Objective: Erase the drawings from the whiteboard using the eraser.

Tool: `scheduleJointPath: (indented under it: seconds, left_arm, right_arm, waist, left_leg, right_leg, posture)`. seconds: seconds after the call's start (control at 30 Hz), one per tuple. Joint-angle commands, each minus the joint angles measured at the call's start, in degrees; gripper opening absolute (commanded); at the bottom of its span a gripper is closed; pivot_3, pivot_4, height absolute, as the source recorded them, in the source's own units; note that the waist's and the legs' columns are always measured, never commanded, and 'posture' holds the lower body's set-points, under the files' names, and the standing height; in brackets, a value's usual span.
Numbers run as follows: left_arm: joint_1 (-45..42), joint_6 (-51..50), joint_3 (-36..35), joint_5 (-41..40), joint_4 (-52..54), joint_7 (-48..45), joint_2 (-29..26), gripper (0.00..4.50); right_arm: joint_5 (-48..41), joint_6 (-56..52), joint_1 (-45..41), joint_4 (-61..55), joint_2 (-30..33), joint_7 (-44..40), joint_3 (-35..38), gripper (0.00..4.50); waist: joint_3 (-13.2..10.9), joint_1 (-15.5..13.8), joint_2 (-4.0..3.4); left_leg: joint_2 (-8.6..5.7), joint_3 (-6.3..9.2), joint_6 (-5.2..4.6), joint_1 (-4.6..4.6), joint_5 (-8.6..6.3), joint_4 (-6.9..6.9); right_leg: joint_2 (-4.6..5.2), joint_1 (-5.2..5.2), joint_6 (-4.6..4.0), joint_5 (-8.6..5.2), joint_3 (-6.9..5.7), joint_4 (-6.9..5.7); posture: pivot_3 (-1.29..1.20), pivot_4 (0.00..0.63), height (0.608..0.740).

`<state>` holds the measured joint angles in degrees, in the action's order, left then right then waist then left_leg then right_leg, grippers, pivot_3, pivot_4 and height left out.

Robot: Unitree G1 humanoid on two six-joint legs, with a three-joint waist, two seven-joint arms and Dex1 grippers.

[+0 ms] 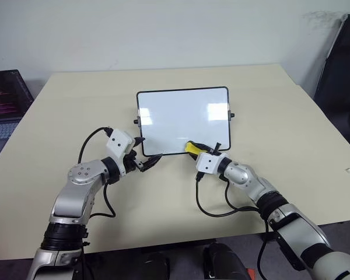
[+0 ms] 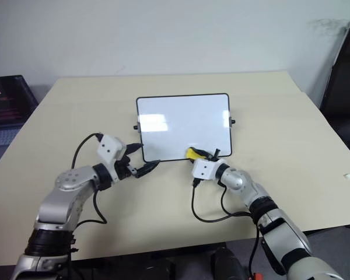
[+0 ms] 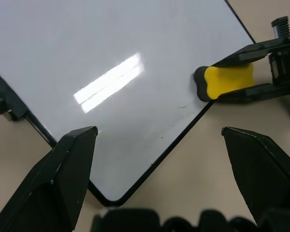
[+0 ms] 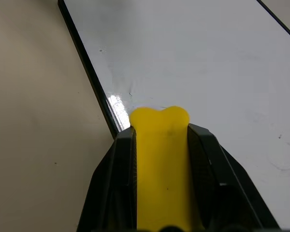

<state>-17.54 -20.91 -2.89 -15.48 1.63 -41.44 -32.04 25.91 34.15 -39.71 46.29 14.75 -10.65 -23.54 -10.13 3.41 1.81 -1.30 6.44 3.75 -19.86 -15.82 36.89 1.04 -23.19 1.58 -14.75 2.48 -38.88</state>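
Whiteboard (image 1: 182,119) nearly clean, faint specks remaining lower centre; right gripper (image 1: 193,149) pinching eraser (image 1: 191,148) there, left gripper (image 1: 150,161) fingers spread.

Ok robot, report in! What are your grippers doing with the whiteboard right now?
Right gripper shut on yellow eraser, pressed at whiteboard's near edge. Left gripper open at board's near left corner. Only faint specks left. Nothing in the way.

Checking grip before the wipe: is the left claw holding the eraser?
No. The left claw stands open by the whiteboard's corner, while the yellow eraser sits clamped in the right claw.
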Motion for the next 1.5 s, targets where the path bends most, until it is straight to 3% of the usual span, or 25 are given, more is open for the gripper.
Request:
scheduleJointPath:
  seconds: [0.03, 0.2, 0.5, 1.07, 1.5]
  left_arm:
    - [-1.5, 0.9, -2.5, -0.3, -0.8, 1.2, -0.3, 4.5]
    - [-1.3, 0.5, -3.2, -0.1, -1.0, 1.9, -0.8, 4.5]
    - [-0.2, -0.8, -3.3, -0.5, 1.6, 2.8, -0.8, 4.5]
    - [-0.2, -2.8, -2.8, -0.8, 3.6, 3.7, -0.2, 4.5]
    - [0.4, -2.5, -2.6, -0.7, 3.2, 2.5, -0.8, 4.5]
  right_arm:
    - [-1.9, -0.7, -2.1, -2.5, 0.0, 3.2, 3.8, 1.12]
    - [-4.3, -3.1, -6.0, -1.7, -1.6, 8.6, 8.7, 1.12]
    - [-6.4, -11.5, -11.1, 10.8, -4.2, 17.7, 14.0, 1.12]
    - [-1.1, -8.0, -9.8, 15.4, -14.1, 14.0, 4.2, 1.12]
    - [-0.4, -9.0, -4.8, 7.5, -12.8, 3.3, -0.4, 1.12]
  waist:
    - [0.0, 0.0, 0.0]
    - [-0.1, 0.0, -0.01]
    - [-0.1, -0.1, 0.01]
    - [0.0, 1.8, 0.03]
    - [-0.1, 1.5, 0.0]
  left_leg:
    - [0.0, 0.0, 0.0, -0.02, 0.0, 0.0]
    - [0.02, -0.01, 0.0, -0.1, -0.01, -0.04]
    - [0.02, -0.02, -0.02, -0.11, -0.03, -0.23]
    - [0.07, -0.07, -0.02, 0.13, -0.01, -0.05]
    - [0.05, 0.01, -0.02, 0.08, -0.01, -0.07]
  right_leg:
    - [0.0, -0.01, -0.01, 0.01, 0.0, 0.01]
    - [0.01, -0.09, -0.09, 0.05, 0.01, 0.05]
    - [0.07, -0.11, -0.1, 0.06, 0.01, 0.18]
    - [-0.05, -0.01, -0.02, 0.02, 0.04, -0.05]
    - [-0.04, -0.01, 0.01, 0.0, 0.0, -0.01]
  posture:
    - [0.0, 0.15, 0.74]
    - [0.0, 0.15, 0.74]
    - [0.0, 0.15, 0.74]
    - [0.0, 0.15, 0.74]
    - [0.0, 0.15, 0.74]
